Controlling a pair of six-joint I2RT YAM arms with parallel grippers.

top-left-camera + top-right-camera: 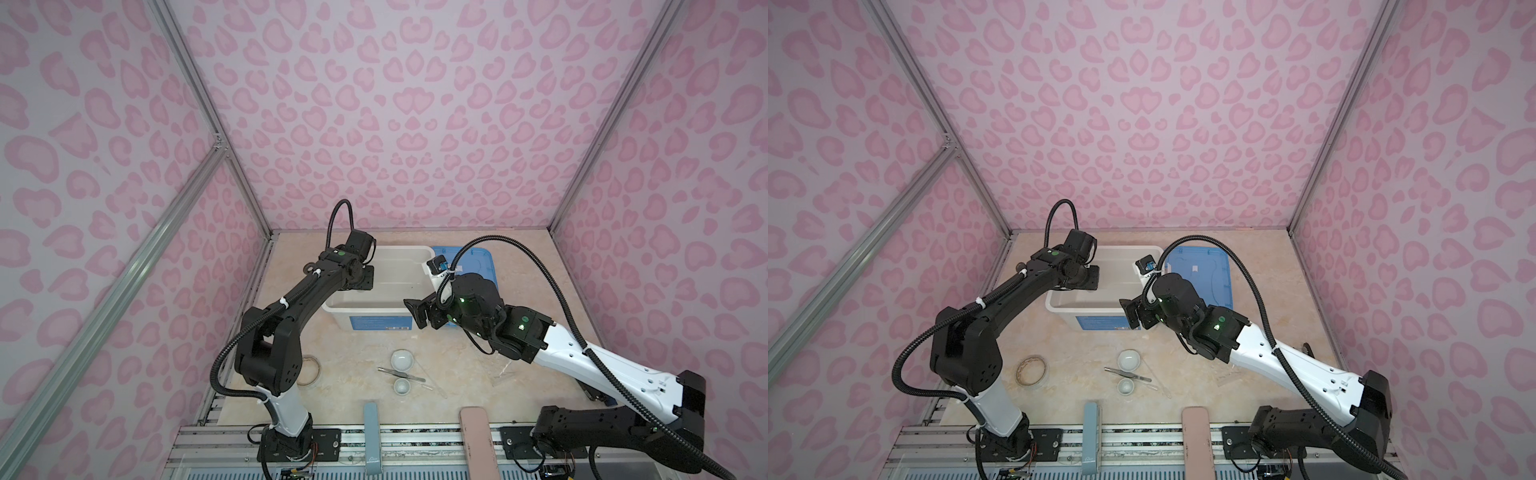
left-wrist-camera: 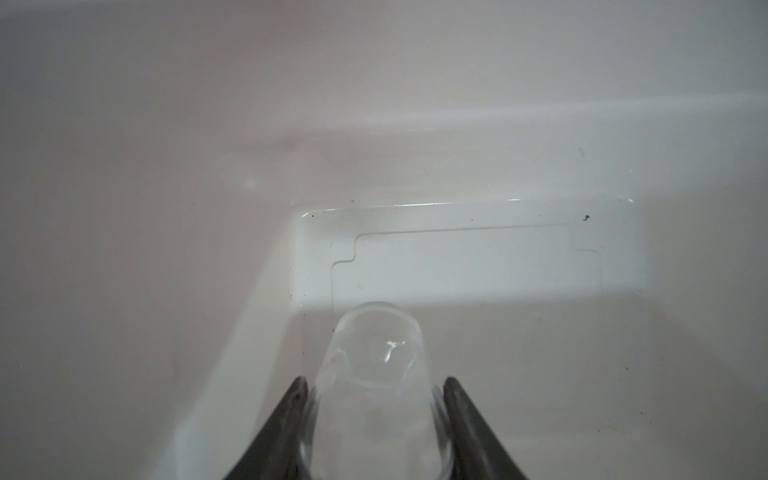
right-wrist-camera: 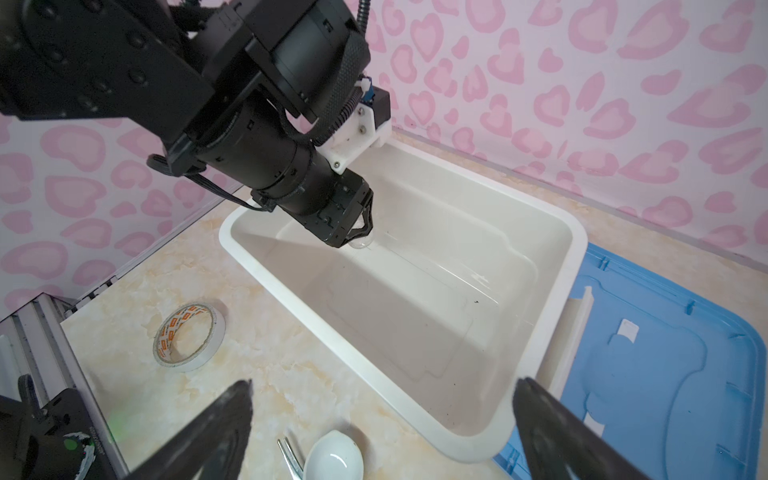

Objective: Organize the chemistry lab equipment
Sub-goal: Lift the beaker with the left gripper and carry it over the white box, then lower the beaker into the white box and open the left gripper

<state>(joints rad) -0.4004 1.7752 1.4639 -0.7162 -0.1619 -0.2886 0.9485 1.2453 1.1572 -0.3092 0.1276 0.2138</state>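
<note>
Left wrist view: small clear glass cup (image 2: pixel 374 353) blurred, lower part cut off at the edge, likewise my left gripper (image 2: pixel 376 380). Both top views: my left arm (image 1: pixel 316 286) hides that gripper inside the large white plastic tub (image 1: pixel 361 308). Thin clear rods (image 1: pixel 430 386) too faint to count. Right wrist view: metal tweezers (image 3: pixel 291 457), white round dish (image 3: pixel 334 459) cut off.

1. The tub (image 1: pixel 399 270) stands at the rear of the worktop (image 1: pixel 457 374), with the lid (image 1: pixel 478 259) just beside it on the right.
2. Before the tub lie the larger dish (image 1: pixel 402 360) and, nearer the front, the smaller dish (image 1: pixel 402 387), with the tweezers (image 1: pixel 401 374) between them.
3. The tape roll (image 3: pixel 165 338) lies left of the dishes.
4. The glass cup (image 2: pixel 374 353) is inside the tub's left side, gripped by the left end effector (image 2: pixel 376 380).
</note>
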